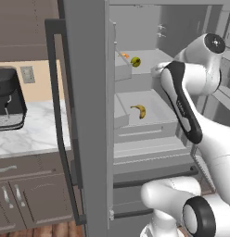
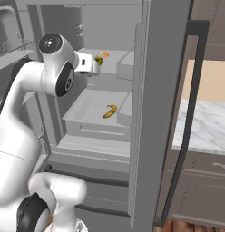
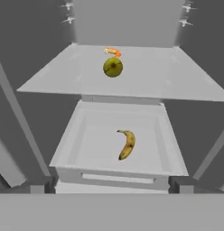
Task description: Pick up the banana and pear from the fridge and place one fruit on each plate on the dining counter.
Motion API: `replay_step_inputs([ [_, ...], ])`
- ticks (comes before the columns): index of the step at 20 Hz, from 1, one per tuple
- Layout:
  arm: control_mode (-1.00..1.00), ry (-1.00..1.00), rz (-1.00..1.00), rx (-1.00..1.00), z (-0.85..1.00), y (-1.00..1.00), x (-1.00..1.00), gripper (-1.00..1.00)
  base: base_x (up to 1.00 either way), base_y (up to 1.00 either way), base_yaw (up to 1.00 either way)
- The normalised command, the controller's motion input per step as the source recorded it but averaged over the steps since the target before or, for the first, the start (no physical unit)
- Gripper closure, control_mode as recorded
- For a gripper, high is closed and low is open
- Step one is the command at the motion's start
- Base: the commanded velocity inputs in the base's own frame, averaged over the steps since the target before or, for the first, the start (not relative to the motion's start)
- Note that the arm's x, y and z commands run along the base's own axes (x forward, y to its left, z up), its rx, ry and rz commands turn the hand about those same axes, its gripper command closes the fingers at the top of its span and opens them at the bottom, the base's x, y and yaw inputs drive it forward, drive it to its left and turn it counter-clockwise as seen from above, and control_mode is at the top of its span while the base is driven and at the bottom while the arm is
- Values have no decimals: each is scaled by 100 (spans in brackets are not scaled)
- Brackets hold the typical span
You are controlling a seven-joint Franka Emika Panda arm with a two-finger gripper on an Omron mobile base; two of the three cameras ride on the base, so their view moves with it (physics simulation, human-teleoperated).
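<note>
I can read no brand, label or writing anywhere. The tall grey steel fridge (image 1: 89, 115) stands open with my white arm reaching into it. The two-finger claw (image 2: 94, 65) has its jaws spread wide with nothing between them. The long curved yellow banana (image 3: 126, 144) lies in the fridge's white pull-out drawer (image 3: 68, 149), below and ahead of the claw. The small yellow-green pear (image 3: 113, 67) sits on the fridge's white shelf (image 3: 177, 81) above that drawer, just beside the claw, with a small orange item (image 3: 113, 52) behind it.

Behind the pear (image 3: 113, 67), beyond the hand, a small orange thing (image 3: 112, 52) is half hidden and too small to name. The gripper's (image 2: 95, 65) fingertips show spread apart at the bottom of the hand view.
</note>
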Motion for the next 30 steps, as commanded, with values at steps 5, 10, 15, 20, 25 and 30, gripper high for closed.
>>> replay_step_inputs([
  [5,-100,-3,0,0,6,0,64,-100,0,0,0],
  [10,-100,-2,0,0,0,2,69,-100,0,0,0],
  [15,-100,0,0,0,0,9,67,-100,0,0,0],
  [20,-100,2,2,0,0,7,60,-100,0,0,0],
  [25,-100,6,0,-3,-5,22,64,-100,0,0,0],
  [30,-100,9,0,0,-8,14,60,-100,0,0,0],
])
